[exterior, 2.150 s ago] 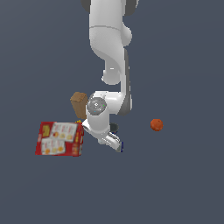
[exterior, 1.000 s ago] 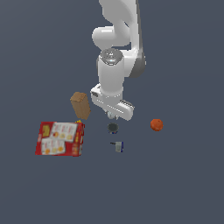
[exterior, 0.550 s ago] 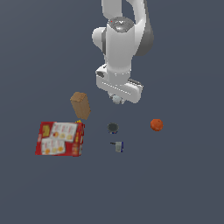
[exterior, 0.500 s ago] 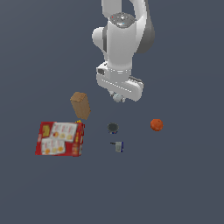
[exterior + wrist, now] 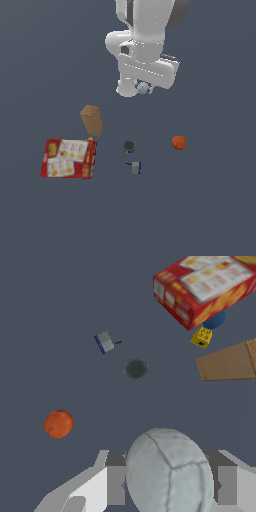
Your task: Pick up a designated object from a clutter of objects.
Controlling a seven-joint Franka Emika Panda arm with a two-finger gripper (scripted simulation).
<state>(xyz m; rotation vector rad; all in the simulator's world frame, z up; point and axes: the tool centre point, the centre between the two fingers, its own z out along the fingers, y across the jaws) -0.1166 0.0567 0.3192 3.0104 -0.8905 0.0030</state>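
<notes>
White ball (image 5: pixel 144 88) sat high in the air, held tight between the two fingers of the hand (image 5: pixel 167 483). Far below it lay the other things: the dark disc (image 5: pixel 129 145), the small grey-blue block (image 5: pixel 135 167), the orange ball (image 5: pixel 178 142), the brown box (image 5: pixel 92 120) and the flat red box (image 5: pixel 68 158). None of them touched the ball.

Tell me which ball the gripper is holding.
The whitish-grey ball, clamped in the gripper above the floor; the orange ball lies loose below.
</notes>
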